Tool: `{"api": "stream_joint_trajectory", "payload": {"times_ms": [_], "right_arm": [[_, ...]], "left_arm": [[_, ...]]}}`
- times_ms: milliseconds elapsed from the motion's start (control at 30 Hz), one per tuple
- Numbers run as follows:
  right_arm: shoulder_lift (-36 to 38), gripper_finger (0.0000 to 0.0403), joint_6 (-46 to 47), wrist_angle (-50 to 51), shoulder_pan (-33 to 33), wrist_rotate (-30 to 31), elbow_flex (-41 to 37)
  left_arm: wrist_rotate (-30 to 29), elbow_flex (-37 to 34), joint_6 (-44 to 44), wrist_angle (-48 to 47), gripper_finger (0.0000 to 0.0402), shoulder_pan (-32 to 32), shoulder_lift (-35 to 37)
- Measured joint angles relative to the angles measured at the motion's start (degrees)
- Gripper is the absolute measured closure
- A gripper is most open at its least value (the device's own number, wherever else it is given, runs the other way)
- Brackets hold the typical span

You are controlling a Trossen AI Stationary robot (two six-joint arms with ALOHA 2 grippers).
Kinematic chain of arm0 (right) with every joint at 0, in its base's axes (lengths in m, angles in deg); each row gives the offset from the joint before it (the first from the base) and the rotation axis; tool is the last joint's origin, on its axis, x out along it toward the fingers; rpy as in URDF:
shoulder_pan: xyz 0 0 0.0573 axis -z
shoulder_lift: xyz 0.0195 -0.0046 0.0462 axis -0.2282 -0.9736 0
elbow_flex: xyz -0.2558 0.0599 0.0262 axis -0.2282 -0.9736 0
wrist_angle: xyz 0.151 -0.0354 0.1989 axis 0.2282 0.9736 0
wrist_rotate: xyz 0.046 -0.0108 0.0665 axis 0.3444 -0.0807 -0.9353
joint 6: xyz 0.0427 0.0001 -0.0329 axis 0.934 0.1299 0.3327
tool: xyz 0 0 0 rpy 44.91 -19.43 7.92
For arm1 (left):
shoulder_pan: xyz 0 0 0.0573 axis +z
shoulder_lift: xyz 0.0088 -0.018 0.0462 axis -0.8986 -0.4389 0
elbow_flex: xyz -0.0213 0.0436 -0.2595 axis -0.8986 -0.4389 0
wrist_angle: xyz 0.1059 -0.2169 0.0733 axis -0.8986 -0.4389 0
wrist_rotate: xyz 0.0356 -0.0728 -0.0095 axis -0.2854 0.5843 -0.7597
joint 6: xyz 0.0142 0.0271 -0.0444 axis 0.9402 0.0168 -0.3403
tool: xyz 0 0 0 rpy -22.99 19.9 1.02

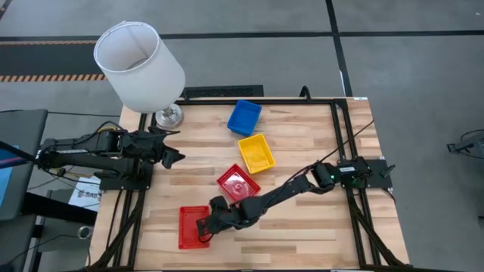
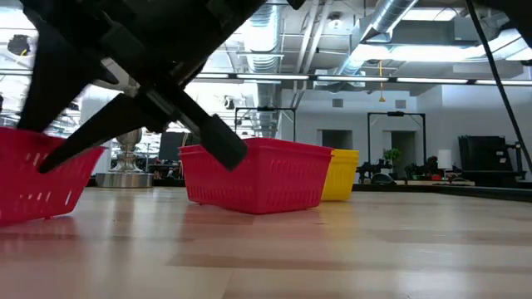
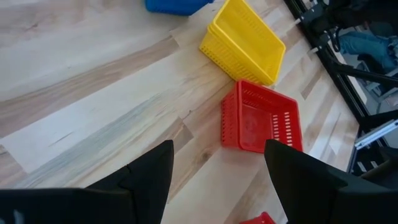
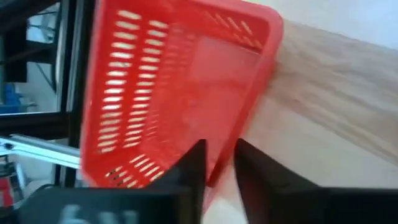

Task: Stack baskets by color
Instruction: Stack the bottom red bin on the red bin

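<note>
Two red baskets show: one (image 1: 193,227) near the table's front edge, left of the middle, and one (image 1: 238,183) at the middle. A yellow basket (image 1: 255,152) and a blue basket (image 1: 244,116) lie farther back. All rest on their bottoms on the wooden table (image 1: 302,136). My right gripper (image 1: 204,227) reaches across to the front red basket (image 4: 174,81) and is closing on it. My left gripper (image 1: 172,157) hangs open over the table's left side, holding nothing; its wrist view looks at the middle red basket (image 3: 261,121) and the yellow one (image 3: 245,40). My right gripper is closing on the front red basket's long side wall (image 4: 219,175), the one toward the table's right, about halfway along. One finger (image 4: 194,163) stands inside the basket and one (image 4: 249,163) outside, across the rim. The fingers slant down from the table's right. The basket lies flat on the table.
A lamp with a white shade (image 1: 140,64) and a metal foot (image 1: 168,115) stands at the table's far left corner. Black frame rails (image 1: 342,143) run along the table's edges. Bare wood lies at the front right and between the left arm and the baskets.
</note>
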Motion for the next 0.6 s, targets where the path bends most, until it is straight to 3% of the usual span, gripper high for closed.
{"api": "stream_joint_trajectory", "payload": {"times_ms": [100,167,333,467,600], "right_arm": [[0.0,0.0371,-0.4,0.9,0.1,-0.2,0.0],[0.0,0.0389,-2.0,0.8,0.3,-1.6,0.0],[1.7,0.0395,-5.8,0.6,0.9,-2.2,-0.1],[7.2,0.0396,-11.0,2.8,2.1,-2.1,0.0],[14.8,0.0398,-19.2,12.9,4.0,-1.6,0.1]], "left_arm": [[-0.4,0.0,0.0,-0.2,0.0161,0.0,0.0],[-0.4,0.0,0.1,-0.3,0.0161,0.0,0.0],[-0.3,0.0,0.2,-0.5,0.0161,0.0,0.0],[-0.4,0.0,0.2,-0.6,0.0161,0.0,0.0],[-0.8,0.0,0.2,-0.5,0.0161,0.0,0.0]]}}
